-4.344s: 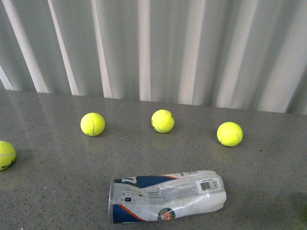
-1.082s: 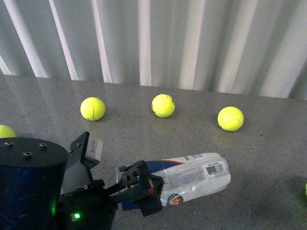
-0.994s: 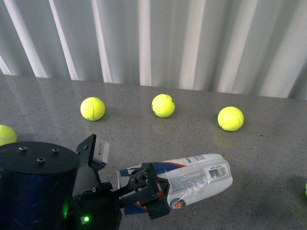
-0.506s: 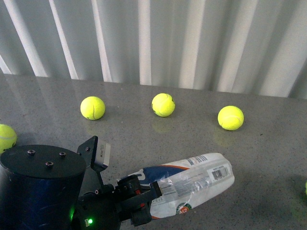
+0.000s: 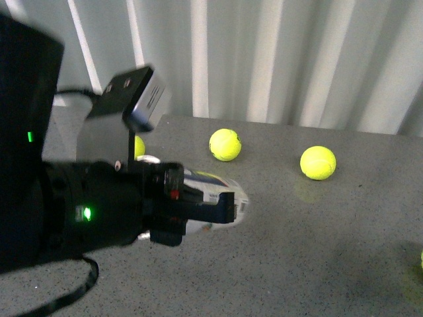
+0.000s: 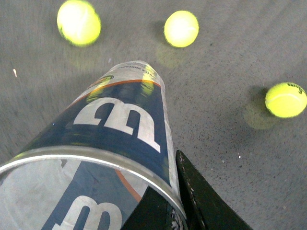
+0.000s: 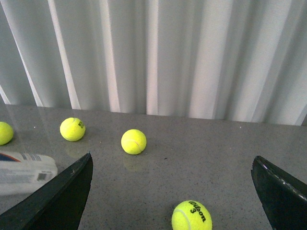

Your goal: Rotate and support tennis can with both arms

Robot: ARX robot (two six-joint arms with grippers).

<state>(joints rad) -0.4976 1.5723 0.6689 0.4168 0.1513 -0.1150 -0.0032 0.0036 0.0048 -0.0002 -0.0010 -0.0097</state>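
It looks like a robot test room. A plain grey speckled bench (image 5: 344, 251) stands in front of a long white curtain (image 5: 284, 59). Yellow tennis balls (image 5: 317, 163) lie spread out on it, and a black robot arm (image 5: 99, 211) reaches over it.

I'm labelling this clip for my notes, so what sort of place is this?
Likely an indoor robot test setup rather than a home: a grey speckled table, a plain white curtain as backdrop, and loose tennis balls near a tennis can.
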